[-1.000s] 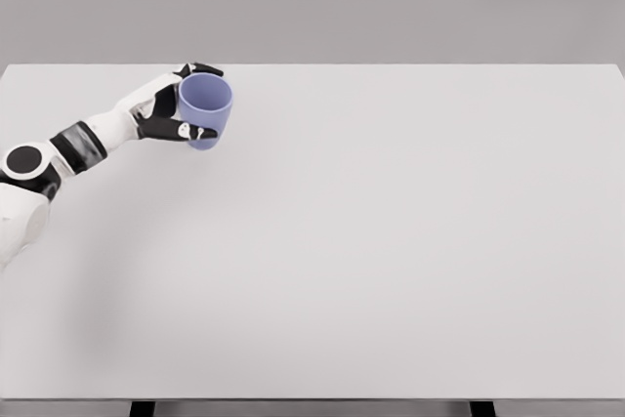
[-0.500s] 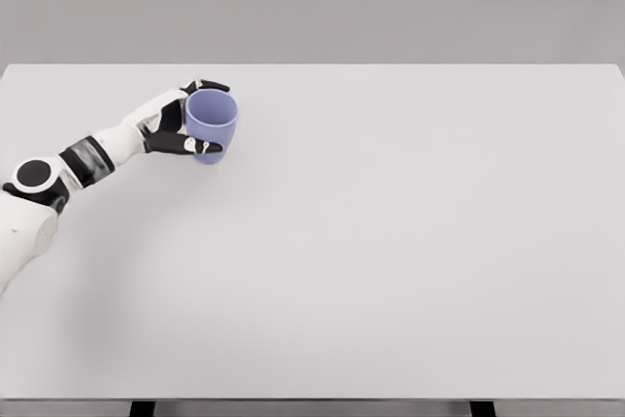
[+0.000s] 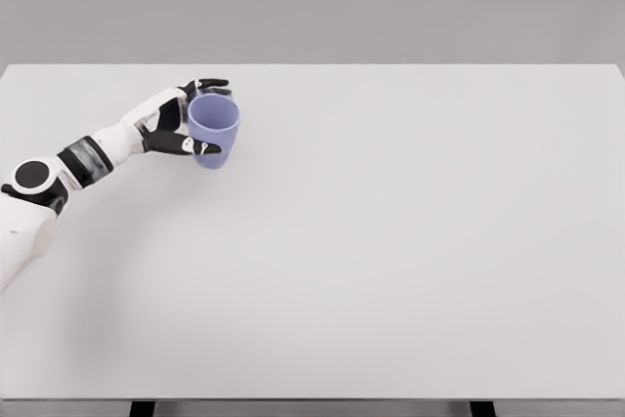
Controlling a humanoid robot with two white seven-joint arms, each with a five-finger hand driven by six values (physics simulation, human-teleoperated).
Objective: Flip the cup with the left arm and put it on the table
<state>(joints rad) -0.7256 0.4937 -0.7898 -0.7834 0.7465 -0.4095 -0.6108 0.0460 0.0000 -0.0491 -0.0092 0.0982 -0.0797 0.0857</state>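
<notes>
Head view: cup being released at far left of table

Your left hand point(image 3: 174, 122) is opening its fingers around the blue cup point(image 3: 213, 130), mouth up and showing nothing inside. It sits near the far left corner of the white table point(image 3: 410, 241); bare surface stretches right and toward you.

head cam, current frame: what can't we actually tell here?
- Whether the cup rests on the table or hangs above it: the single head view gives no height cue.
- Left hand palm contact: hidden behind the cup.
- Left shoulder: cut off by the picture's left edge.
- Right arm: out of view.
</notes>
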